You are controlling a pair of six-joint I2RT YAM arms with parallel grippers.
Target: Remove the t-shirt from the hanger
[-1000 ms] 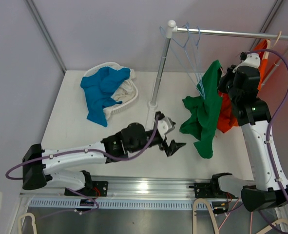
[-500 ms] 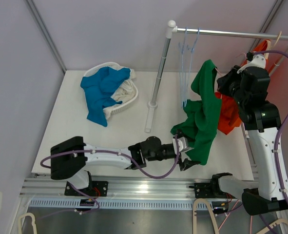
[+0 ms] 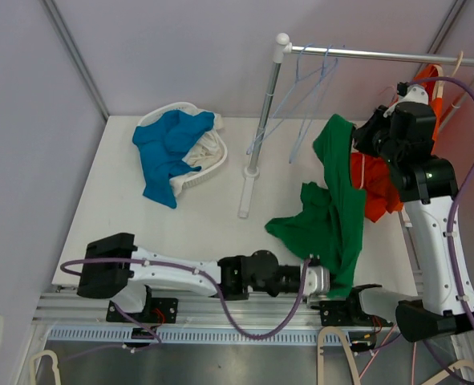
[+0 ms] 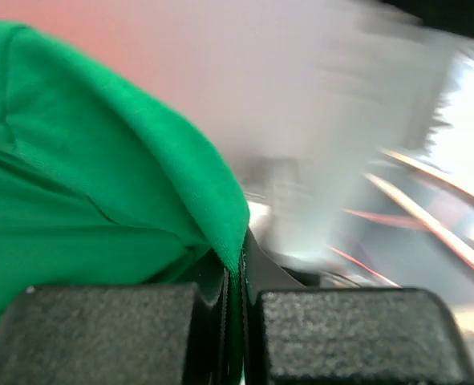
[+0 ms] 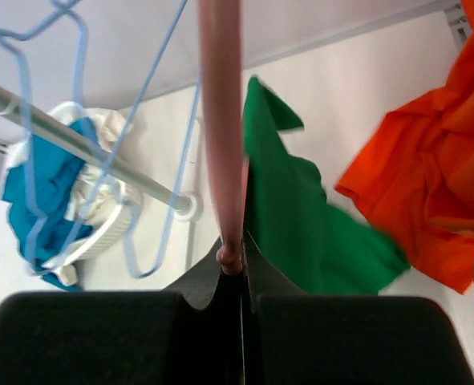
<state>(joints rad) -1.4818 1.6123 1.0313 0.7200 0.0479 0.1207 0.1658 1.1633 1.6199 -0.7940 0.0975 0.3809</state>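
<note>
The green t-shirt hangs at the right of the table and trails down toward the front edge. My left gripper is well above the table at that front edge, shut on the shirt's lower hem; the left wrist view shows a fold of the green cloth pinched between the two pads. High by the shirt's top, my right gripper is shut on a pink hanger bar that runs up between its fingers, with the green shirt just beside it. The top view shows only a little of the hanger.
A clothes rail on a pole carries thin blue wire hangers. An orange garment hangs behind the green shirt. A white basket with blue cloth sits at the back left.
My left arm swept from mid-table to the right front and closed on the shirt's hem. The shirt is now drawn toward the front edge. The blue hangers have swung.
</note>
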